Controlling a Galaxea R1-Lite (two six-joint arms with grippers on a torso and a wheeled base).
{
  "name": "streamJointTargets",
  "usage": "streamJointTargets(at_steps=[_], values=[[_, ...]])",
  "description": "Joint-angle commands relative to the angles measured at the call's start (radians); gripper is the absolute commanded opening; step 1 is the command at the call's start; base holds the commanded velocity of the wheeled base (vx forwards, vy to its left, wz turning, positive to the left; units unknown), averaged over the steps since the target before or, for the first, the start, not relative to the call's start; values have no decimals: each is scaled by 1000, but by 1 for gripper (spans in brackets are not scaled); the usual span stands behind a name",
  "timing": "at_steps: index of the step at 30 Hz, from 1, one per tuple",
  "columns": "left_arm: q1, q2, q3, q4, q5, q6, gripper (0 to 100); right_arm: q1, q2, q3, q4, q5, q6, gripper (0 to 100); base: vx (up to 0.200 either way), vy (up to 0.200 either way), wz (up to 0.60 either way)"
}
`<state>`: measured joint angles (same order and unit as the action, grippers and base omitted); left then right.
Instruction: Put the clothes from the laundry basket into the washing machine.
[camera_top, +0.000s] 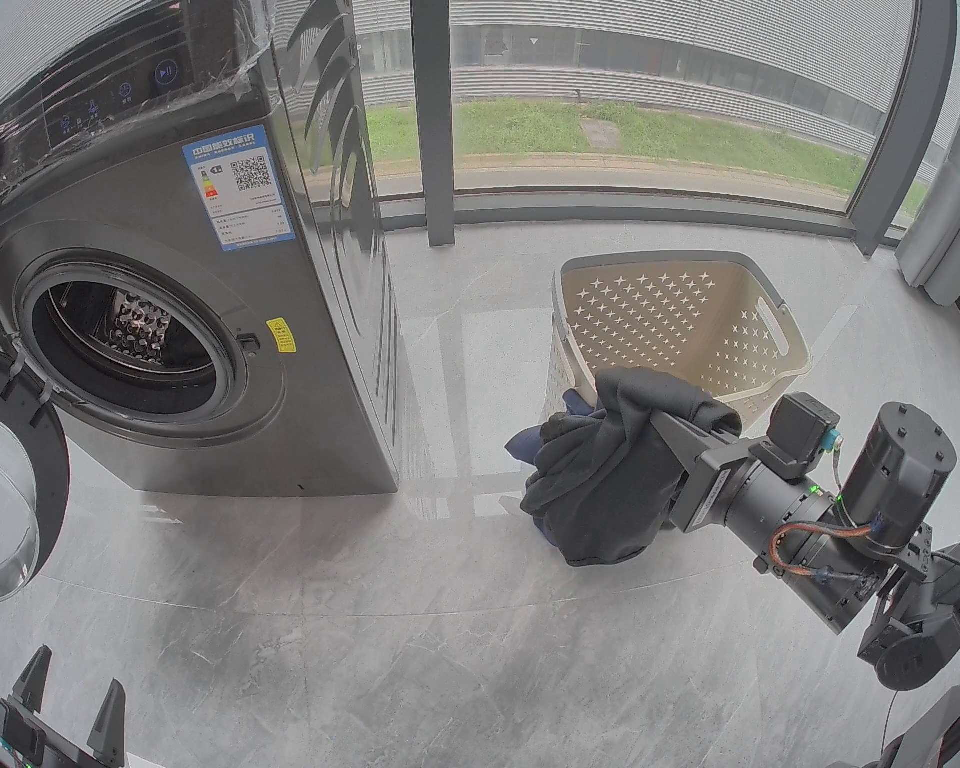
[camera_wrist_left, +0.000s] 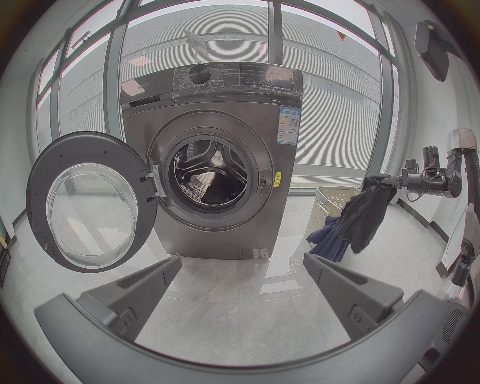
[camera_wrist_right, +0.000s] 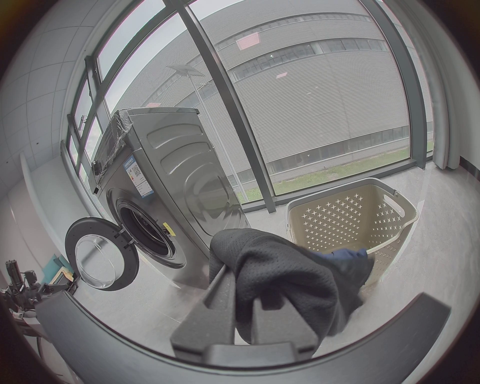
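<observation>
Spread-fingered at seven o'clock hangs the left gripper (camera_top: 65, 705), while at four o'clock the right gripper (camera_top: 680, 435) clamps dark clothes (camera_top: 600, 480) by the near rim of the laundry basket (camera_top: 650, 258) at two, the washing machine (camera_top: 300, 420) open-doored at ten.

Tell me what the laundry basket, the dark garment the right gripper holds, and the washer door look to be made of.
Laundry basket: likely moulded plastic, matte beige; star-shaped cut-outs and a handle slot.
Dark garment: soft fabric, apparently a fine mesh knit; it drapes in folds.
Washer door: dark ring, probably plastic, round a clear bowl, glass or clear plastic.
</observation>
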<state>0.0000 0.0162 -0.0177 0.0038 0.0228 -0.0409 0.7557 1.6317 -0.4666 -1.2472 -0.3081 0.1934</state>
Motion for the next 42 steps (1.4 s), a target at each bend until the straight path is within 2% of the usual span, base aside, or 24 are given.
streamJointTargets(at_steps=[1, 19, 25, 42], values=[[0, -13, 16, 1, 0, -2, 100, 1, 0, 0, 0, 0, 0, 0, 0, 0, 0], [0, -13, 16, 1, 0, -2, 100, 1, 0, 2, 0, 1, 3, 0, -200, 0, 0], [0, -13, 16, 1, 0, -1, 100, 1, 0, 2, 2, 1, 3, 0, 0, 0, 0], [0, -13, 16, 1, 0, -2, 100, -4, -3, 3, 2, 1, 3, 0, 0, 200, 0]])
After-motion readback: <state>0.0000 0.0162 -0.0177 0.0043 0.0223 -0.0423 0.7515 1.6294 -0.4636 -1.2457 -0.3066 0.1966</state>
